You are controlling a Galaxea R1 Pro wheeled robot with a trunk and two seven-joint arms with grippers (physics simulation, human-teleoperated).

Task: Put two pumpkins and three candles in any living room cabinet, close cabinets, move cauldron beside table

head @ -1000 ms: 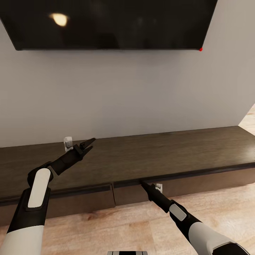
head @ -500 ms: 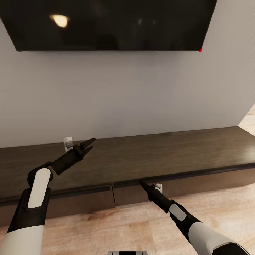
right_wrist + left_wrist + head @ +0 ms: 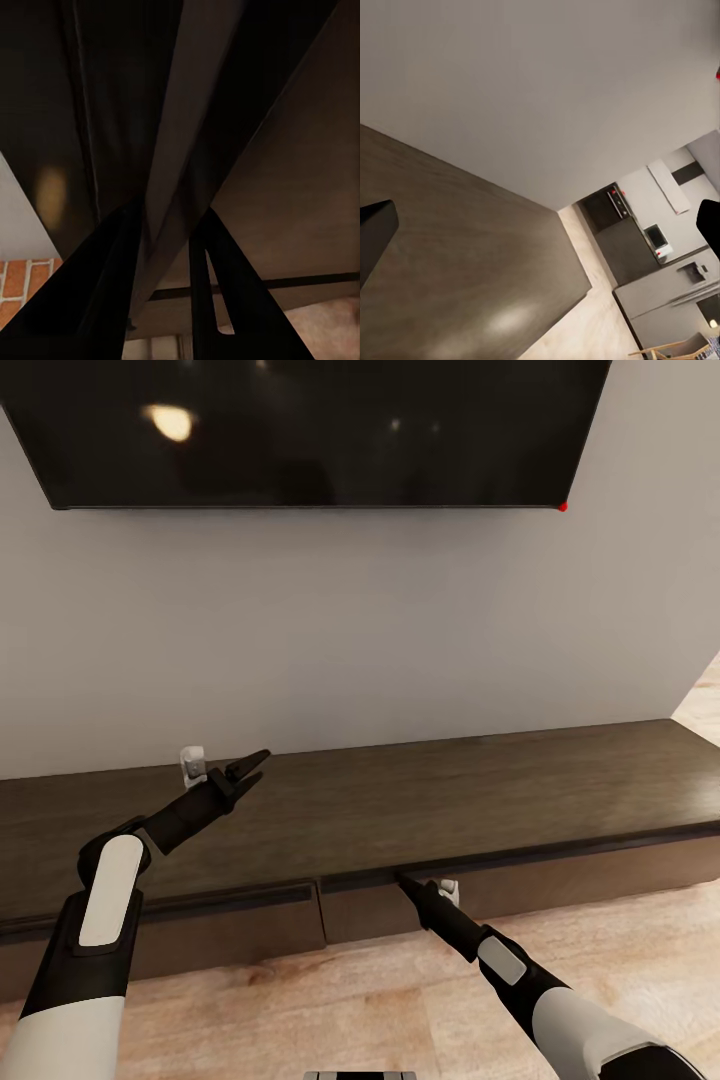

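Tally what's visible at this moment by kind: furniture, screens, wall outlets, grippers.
Cabinet: 1
Television: 1
Wall outlets: 0
Grippers: 2
Total: 4

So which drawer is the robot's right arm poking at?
Find the big black TV on the wall, then the long dark wooden cabinet below it. Along its front, the drawer just right of the vertical seam is the one; the right end effector touches its top edge, unlike the left-hand drawer.
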